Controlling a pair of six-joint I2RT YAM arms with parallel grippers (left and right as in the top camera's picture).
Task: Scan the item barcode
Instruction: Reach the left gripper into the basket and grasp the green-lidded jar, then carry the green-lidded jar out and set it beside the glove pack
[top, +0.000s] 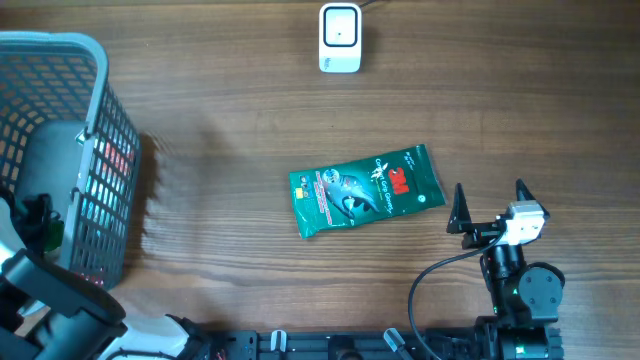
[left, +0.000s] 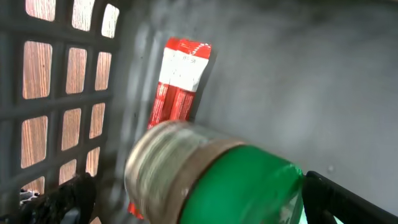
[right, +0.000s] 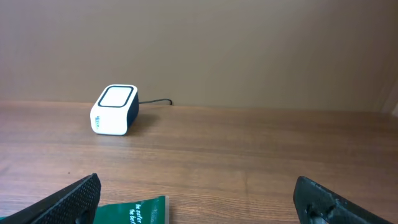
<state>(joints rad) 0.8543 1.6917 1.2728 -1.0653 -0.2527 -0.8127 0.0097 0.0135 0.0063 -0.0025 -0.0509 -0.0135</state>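
Green packet (top: 365, 190) is lying flat on the wooden table (top: 220, 90), near the middle, printed face up and long axis slightly tilted. No gripper is touching it. Whether a barcode is showing on the upper face, I cannot tell. The packet's far right corner is just showing at the bottom of the right wrist view.

Right gripper (top: 489, 186) is hovering just to the right of the packet, close but apart from it. Its jaws are standing wide, with nothing between them. The fingers are pointing toward the far side of the table.

Scanner (top: 340, 38), a small white box with a dark-rimmed window on top, is sitting at the far edge of the table, well apart from the packet. A thin cable (right: 155, 101) is running off behind it.

Grey basket (top: 105, 120) is standing at the left edge of the table. Left gripper (left: 193, 196) is reaching down inside it, jaws spread wide. A green container (left: 249, 193) with a silvery end is lying between the fingers, blurred. One finger is standing clear of it; whether the other is touching it, I cannot tell. A red packet (left: 180, 81) is lying on the basket's floor beside the mesh wall, behind the container.
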